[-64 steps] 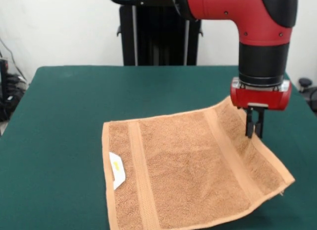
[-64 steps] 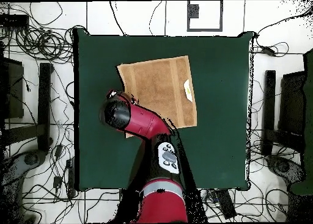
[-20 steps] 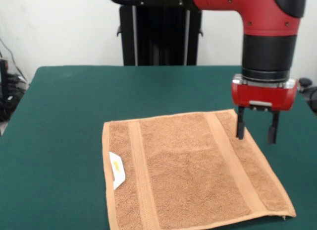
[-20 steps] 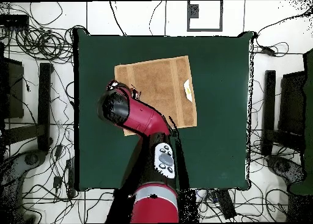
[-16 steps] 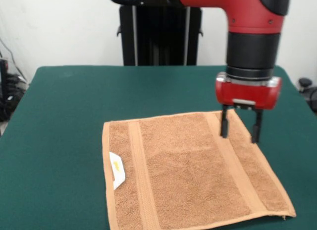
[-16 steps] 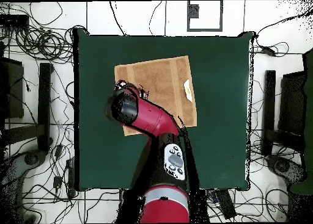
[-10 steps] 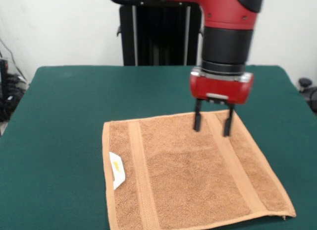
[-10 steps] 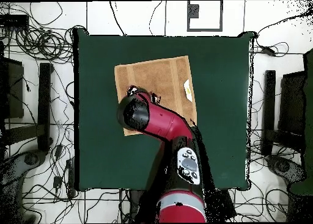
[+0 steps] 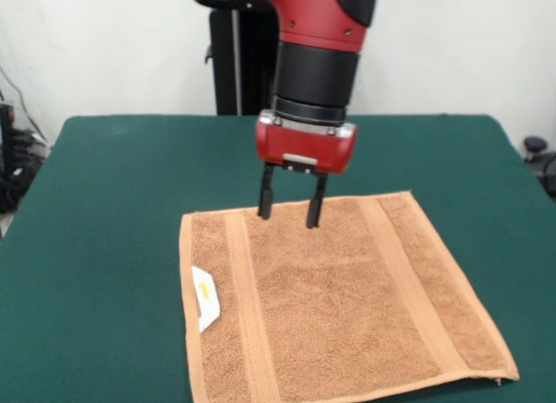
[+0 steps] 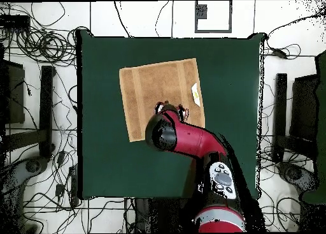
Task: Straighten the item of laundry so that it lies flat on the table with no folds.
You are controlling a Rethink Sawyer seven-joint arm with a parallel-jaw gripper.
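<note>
The red and black gripper (image 9: pixel 289 214) holds nothing, its two thin fingers spread wide over the fuzzy, flat orange-tan square towel (image 9: pixel 339 307) mid-frame on the dark green felt table (image 9: pixel 104 203).

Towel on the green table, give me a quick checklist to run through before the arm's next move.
1. Towel lies flat with no folds: ok, all four edges spread out.
2. White tag showing, nothing folded over it: ok.
3. Towel fully on the table, away from its edges: ok in the overhead view.
4. End effector open and empty: ok, fingers apart, nothing between them.
5. End effector clear of the cloth: ok, tips hover above the towel.
</note>
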